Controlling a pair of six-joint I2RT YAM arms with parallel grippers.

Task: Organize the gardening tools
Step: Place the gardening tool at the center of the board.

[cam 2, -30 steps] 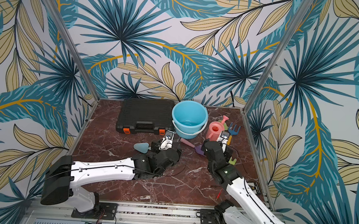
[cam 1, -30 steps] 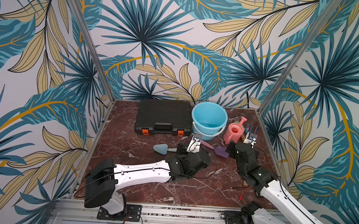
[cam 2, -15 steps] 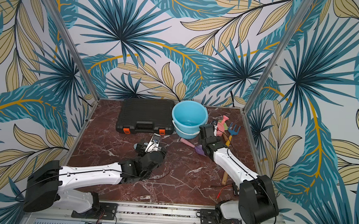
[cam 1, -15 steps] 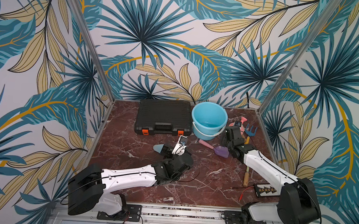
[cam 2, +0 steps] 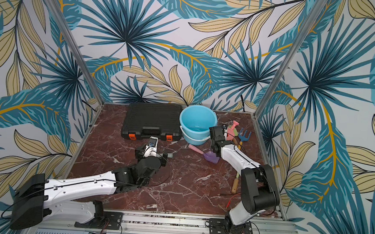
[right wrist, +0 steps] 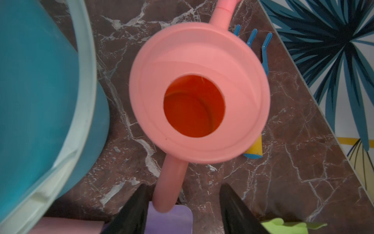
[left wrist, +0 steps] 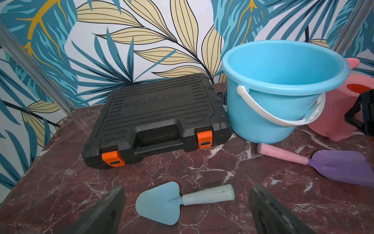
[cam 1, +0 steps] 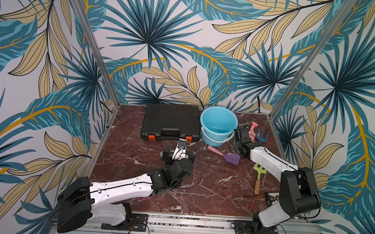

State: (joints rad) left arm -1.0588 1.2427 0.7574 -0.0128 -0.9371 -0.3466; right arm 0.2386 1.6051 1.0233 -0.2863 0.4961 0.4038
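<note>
My left gripper point(left wrist: 186, 192) is open, its fingers on either side of the pale blue trowel point(left wrist: 162, 202), which lies flat on the marble. The right gripper point(right wrist: 184, 186) hangs over the upright pink watering can point(right wrist: 162, 71). Its jaws are partly closed around the can's handle point(right wrist: 170, 182); one finger touches it and a gap remains on the other side. The purple pink-handled shovel point(cam 1: 232, 158) lies just in front of the can. Further forward on the right lies the green rake point(cam 1: 259, 170). The blue fork-rake point(cam 1: 262, 136) rests behind the can.
A pale blue bucket point(cam 1: 219, 110) stands right beside the watering can. The big black case point(cam 1: 170, 121) with orange latches sits at the back left of it. A small circuit board with red wires point(cam 1: 272, 195) lies at the front right, beside the right arm's base.
The right arm has reached back to the watering can and its jaws have narrowed around the handle. The left gripper has shifted left over the pale blue trowel, still open.
</note>
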